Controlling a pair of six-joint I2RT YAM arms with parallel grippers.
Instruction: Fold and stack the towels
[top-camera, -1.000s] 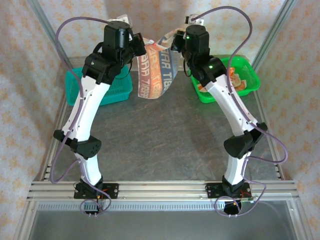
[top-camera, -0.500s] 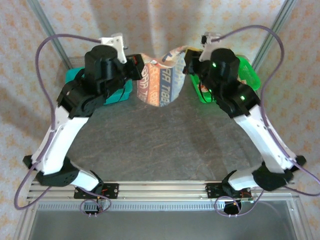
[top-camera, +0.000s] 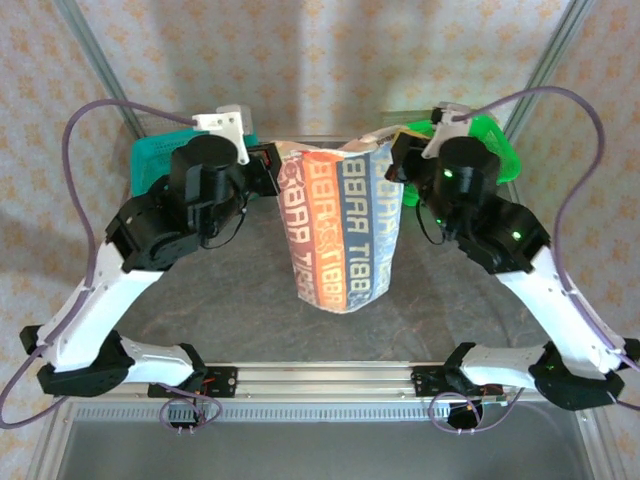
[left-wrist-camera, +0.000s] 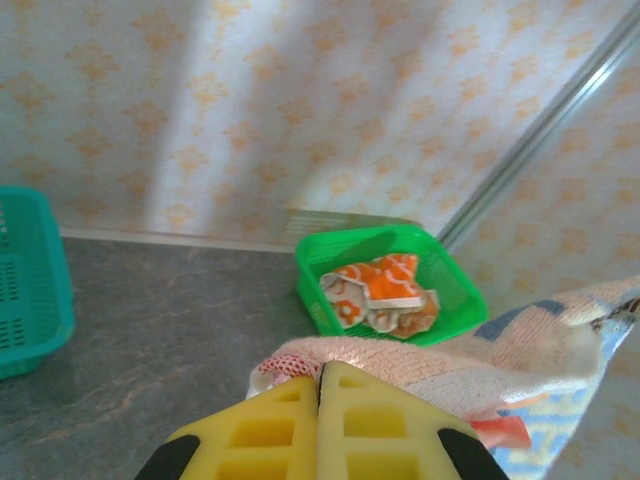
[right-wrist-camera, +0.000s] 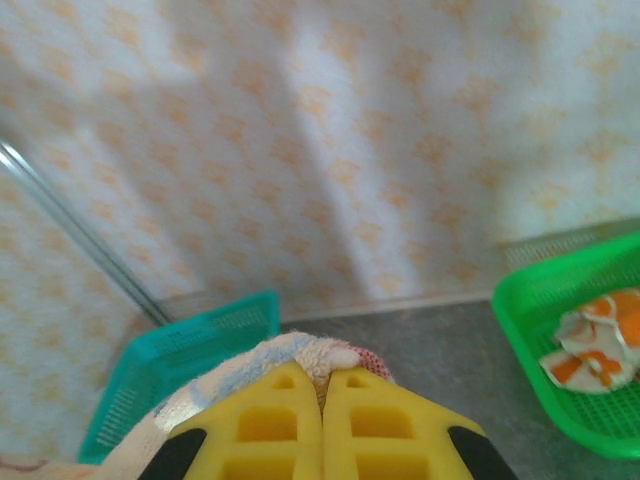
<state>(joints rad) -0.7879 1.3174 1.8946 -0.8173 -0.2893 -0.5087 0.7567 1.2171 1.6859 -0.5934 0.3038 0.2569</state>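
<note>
**Above the table (top-camera: 240, 290), a lettered towel (top-camera: 340, 225) hangs held by both top corners**

From the top external camera, the left gripper (top-camera: 272, 166) and the right gripper (top-camera: 397, 166) each pinch an upper corner of the lettered towel, holding it spread in the air over the middle of the grey table. Its blue and orange lettered stripes run vertically. Its lower edge curves, and I cannot tell whether it touches the table. A teal basket (top-camera: 150, 158) sits at the far left behind the left arm. A green basket (top-camera: 500, 155) sits at the far right behind the right arm.

In the left wrist view, the yellow jaws are pressed together on a pink, fluffy edge of the lettered towel, which trails off to the right. Beyond them, the green basket holds crumpled orange and white towels (left-wrist-camera: 380, 292).

In the right wrist view, the yellow jaws are likewise closed on a bunched corner of the lettered towel. The teal basket lies behind to the left, and the green basket with its orange and white towels is at the right edge
</note>
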